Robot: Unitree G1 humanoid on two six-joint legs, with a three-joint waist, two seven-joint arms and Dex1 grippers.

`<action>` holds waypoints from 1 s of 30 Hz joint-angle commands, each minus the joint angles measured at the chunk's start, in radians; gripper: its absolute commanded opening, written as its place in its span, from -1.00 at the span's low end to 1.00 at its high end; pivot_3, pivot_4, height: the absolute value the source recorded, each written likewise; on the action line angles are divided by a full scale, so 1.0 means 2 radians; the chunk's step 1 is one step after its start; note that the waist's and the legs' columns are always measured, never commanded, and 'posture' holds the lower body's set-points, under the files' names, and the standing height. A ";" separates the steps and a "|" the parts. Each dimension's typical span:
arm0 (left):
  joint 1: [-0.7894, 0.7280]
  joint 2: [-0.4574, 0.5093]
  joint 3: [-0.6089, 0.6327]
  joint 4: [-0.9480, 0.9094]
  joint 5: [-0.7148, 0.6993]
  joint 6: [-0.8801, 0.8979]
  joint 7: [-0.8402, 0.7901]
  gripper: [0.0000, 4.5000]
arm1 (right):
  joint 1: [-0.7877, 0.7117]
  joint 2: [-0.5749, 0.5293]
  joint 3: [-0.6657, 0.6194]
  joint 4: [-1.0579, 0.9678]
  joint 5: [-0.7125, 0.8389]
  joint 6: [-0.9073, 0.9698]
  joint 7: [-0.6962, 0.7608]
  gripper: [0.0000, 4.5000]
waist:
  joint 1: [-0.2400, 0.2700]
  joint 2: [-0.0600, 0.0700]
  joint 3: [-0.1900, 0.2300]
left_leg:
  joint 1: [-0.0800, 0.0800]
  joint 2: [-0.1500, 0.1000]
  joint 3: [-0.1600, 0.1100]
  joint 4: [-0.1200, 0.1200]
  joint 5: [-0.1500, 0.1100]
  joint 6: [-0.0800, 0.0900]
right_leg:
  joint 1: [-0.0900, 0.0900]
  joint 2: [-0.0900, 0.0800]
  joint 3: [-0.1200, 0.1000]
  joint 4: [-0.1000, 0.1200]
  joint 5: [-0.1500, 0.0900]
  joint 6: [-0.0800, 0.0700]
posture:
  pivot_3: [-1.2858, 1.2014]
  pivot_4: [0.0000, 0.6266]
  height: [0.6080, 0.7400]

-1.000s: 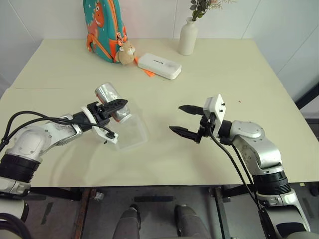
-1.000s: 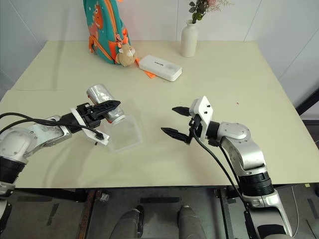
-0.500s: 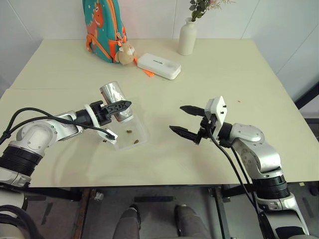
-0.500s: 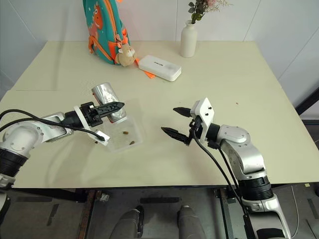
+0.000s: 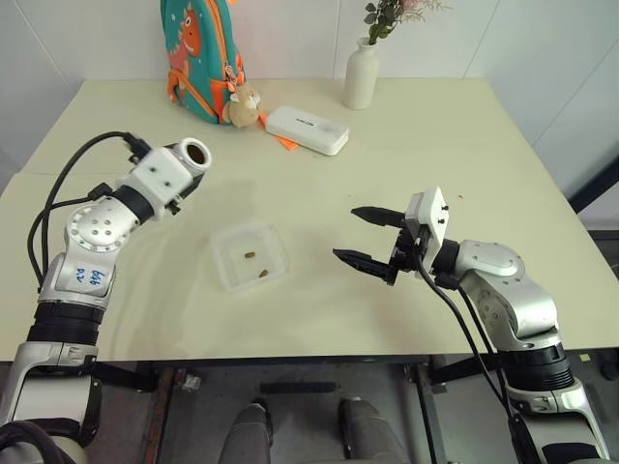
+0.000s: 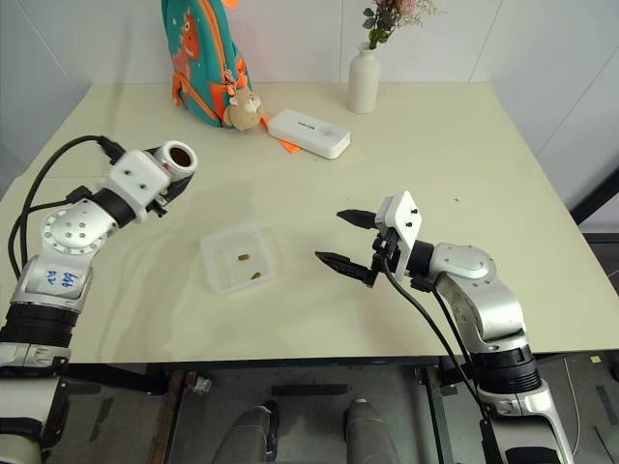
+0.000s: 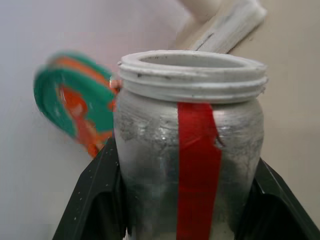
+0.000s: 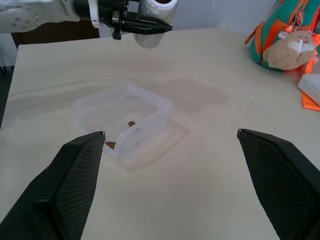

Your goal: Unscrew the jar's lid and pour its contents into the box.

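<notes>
We see the left gripper (image 8: 145, 27) clamped around the open, lidless jar (image 7: 192, 155), held upright above the table (image 5: 464, 155), left of and beyond the box (image 5: 250, 255). Two brown pellets (image 5: 250, 255) lie in the box. The right gripper (image 5: 366, 239) hovers spread wide at right.

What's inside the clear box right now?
Two small brown pellets lie on the floor of the box, toward its middle and near side. Nothing else shows through its clear walls. The jar, in the left gripper's fingers, is open-mouthed; its dark inside is visible.
</notes>
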 commanded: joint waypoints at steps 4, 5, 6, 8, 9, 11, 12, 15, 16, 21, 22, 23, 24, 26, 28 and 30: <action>-0.058 -0.035 0.093 0.143 -0.072 0.091 0.005 -0.11 | -0.008 -0.012 -0.003 -0.022 -0.001 -0.006 0.008 0.98 | 0.001 0.000 0.000 | 0.000 0.000 0.000 0.001 0.000 0.000 | 0.000 0.000 0.000 0.000 0.000 0.000 | 0.03 -0.52 1.00; -0.065 -0.038 0.102 0.166 -0.078 0.084 0.002 -0.11 | -0.008 -0.014 -0.003 -0.023 -0.002 -0.007 0.009 0.98 | 0.001 0.000 0.000 | 0.000 0.000 0.000 0.001 0.000 0.000 | 0.000 0.000 0.000 0.000 0.000 0.000 | 0.03 -0.52 1.00; -0.070 -0.037 0.104 0.188 -0.075 0.064 -0.006 -0.11 | -0.008 -0.015 -0.002 -0.023 -0.002 -0.006 0.010 0.98 | 0.001 0.000 0.000 | 0.000 0.000 0.000 0.001 0.000 0.000 | 0.000 0.000 0.000 0.000 0.000 0.000 | 0.03 -0.52 1.00; -0.084 -0.037 0.131 0.248 -0.082 0.013 0.001 -0.11 | -0.008 -0.021 0.001 -0.025 -0.007 -0.008 0.014 0.98 | 0.002 0.000 0.000 | 0.000 0.000 0.000 0.000 0.000 0.000 | 0.000 0.000 0.000 0.000 0.000 0.000 | 0.03 -0.52 1.00; -0.090 -0.037 0.140 0.270 -0.086 -0.007 0.003 -0.11 | -0.008 -0.023 0.002 -0.025 -0.008 -0.008 0.016 0.98 | 0.002 0.000 0.000 | 0.000 0.000 0.000 0.000 0.000 0.000 | 0.000 0.000 0.000 -0.001 0.000 0.000 | 0.03 -0.52 1.00; -0.094 -0.030 0.143 0.313 -0.077 -0.058 -0.004 -0.11 | -0.006 -0.026 0.001 -0.029 -0.008 -0.007 0.017 0.98 | 0.001 0.000 0.000 | 0.000 0.000 0.000 0.000 0.000 0.000 | 0.000 0.000 0.000 -0.001 0.000 0.000 | 0.03 -0.52 1.00; -0.097 -0.028 0.145 0.332 -0.075 -0.071 -0.007 -0.11 | -0.005 -0.026 0.001 -0.031 -0.008 -0.007 0.017 0.98 | 0.001 0.000 0.000 | 0.000 0.000 0.000 0.000 0.000 0.000 | 0.000 0.000 0.000 -0.001 0.000 0.000 | 0.03 -0.52 1.00; -0.100 -0.020 0.137 0.367 -0.063 -0.103 -0.023 -0.11 | -0.005 -0.025 0.001 -0.035 -0.008 -0.008 0.016 0.98 | 0.002 -0.001 0.000 | 0.000 0.000 0.000 0.000 0.000 0.000 | 0.000 0.000 0.000 -0.001 0.000 0.000 | 0.03 -0.52 1.00; -0.095 -0.016 0.129 0.378 -0.051 -0.111 -0.022 -0.11 | -0.005 -0.022 0.000 -0.035 -0.008 -0.010 0.014 0.98 | 0.002 -0.001 0.000 | 0.000 0.000 0.000 0.000 0.000 0.000 | 0.000 0.000 0.000 -0.001 0.000 0.000 | 0.03 -0.52 1.00; -0.077 -0.008 0.138 0.393 -0.056 -0.116 -0.042 0.58 | -0.006 -0.011 0.003 -0.037 -0.012 -0.024 0.007 1.00 | 0.001 -0.001 0.000 | 0.000 0.000 0.000 0.000 0.000 0.000 | 0.000 0.000 0.000 -0.001 0.000 0.000 | 0.03 -0.52 1.00; -0.075 -0.007 0.138 0.393 -0.055 -0.117 -0.040 0.74 | -0.006 -0.010 0.003 -0.037 -0.012 -0.025 0.006 1.00 | 0.001 -0.001 0.000 | 0.000 0.000 0.000 0.000 0.000 0.000 | 0.000 0.000 0.000 -0.001 0.000 0.000 | 0.03 -0.52 1.00; -0.070 -0.005 0.139 0.388 -0.057 -0.117 -0.046 0.84 | -0.005 -0.009 0.004 -0.038 -0.012 -0.026 0.006 1.00 | 0.001 -0.001 0.000 | 0.000 0.000 0.000 0.000 0.000 0.000 | 0.000 0.000 0.000 -0.001 0.000 0.000 | 0.03 -0.52 1.00; -0.063 -0.002 0.138 0.380 -0.055 -0.116 -0.046 0.98 | -0.005 -0.008 0.004 -0.039 -0.011 -0.028 0.005 1.00 | 0.002 -0.001 0.000 | 0.000 0.000 0.000 0.000 0.000 0.000 | 0.000 0.000 0.000 -0.001 0.000 0.000 | 0.03 -0.52 1.00; -0.046 0.002 0.141 0.357 -0.061 -0.112 -0.057 0.99 | -0.007 -0.005 0.002 -0.041 -0.008 -0.031 0.004 1.00 | 0.002 -0.001 0.000 | 0.000 0.000 0.000 0.000 0.000 0.000 | 0.000 0.000 0.000 -0.001 0.000 0.000 | 0.03 -0.52 1.00; -0.031 0.005 0.142 0.334 -0.063 -0.107 -0.064 0.99 | -0.011 0.000 -0.001 -0.042 -0.002 -0.032 0.003 1.00 | 0.001 -0.001 0.000 | 0.000 0.000 0.000 0.000 0.000 0.000 | 0.000 0.000 0.000 -0.001 0.000 0.000 | 0.03 -0.52 1.00; 0.011 0.010 0.149 0.273 -0.074 -0.088 -0.074 0.99 | -0.021 0.014 -0.010 -0.051 0.020 -0.043 0.008 1.00 | 0.001 -0.001 0.000 | 0.000 0.000 0.000 0.000 0.000 0.000 | 0.000 0.000 0.000 -0.001 0.000 0.000 | 0.03 -0.52 1.00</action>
